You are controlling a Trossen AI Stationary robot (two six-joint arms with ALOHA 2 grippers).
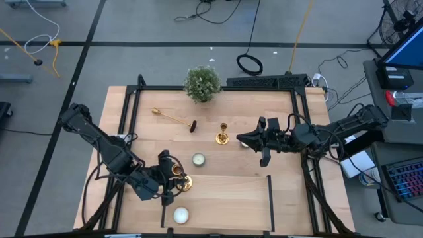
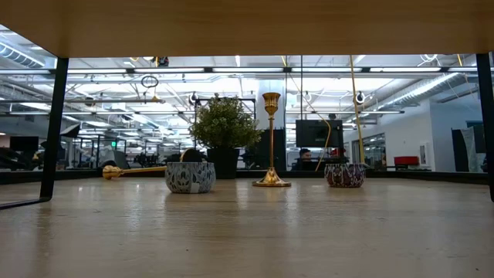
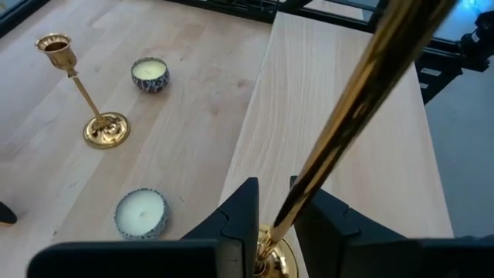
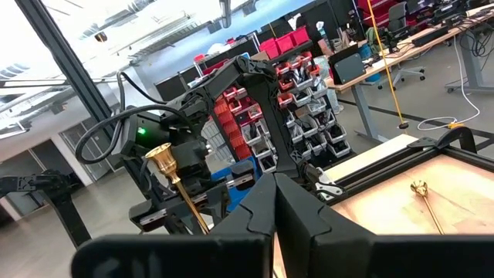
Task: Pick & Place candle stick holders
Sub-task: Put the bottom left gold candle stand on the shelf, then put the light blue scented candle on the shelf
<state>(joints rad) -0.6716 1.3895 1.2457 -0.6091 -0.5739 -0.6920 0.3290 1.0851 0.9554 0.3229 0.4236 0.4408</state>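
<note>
Wooden table [image 1: 231, 188]: near left, left tool [image 1: 169, 180] grips a brass candlestick's [image 1: 179, 177] stem; right tool [image 1: 246, 140], fingers closed on nothing, hovers near the upright candlestick [image 1: 223, 134].

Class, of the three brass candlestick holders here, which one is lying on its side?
The candlestick holder near the potted plant lies flat; the middle one stands upright, and the left tool grips the third.

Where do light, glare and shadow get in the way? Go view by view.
High view: even light, only faint shadows on the table. Low view: ceiling lights behind leave the plant nearly a silhouette. Left wrist view: bright glare streaks run along the held candlestick in the left gripper. Right wrist view: bright ceiling lights above, the right gripper dark against them.
</note>
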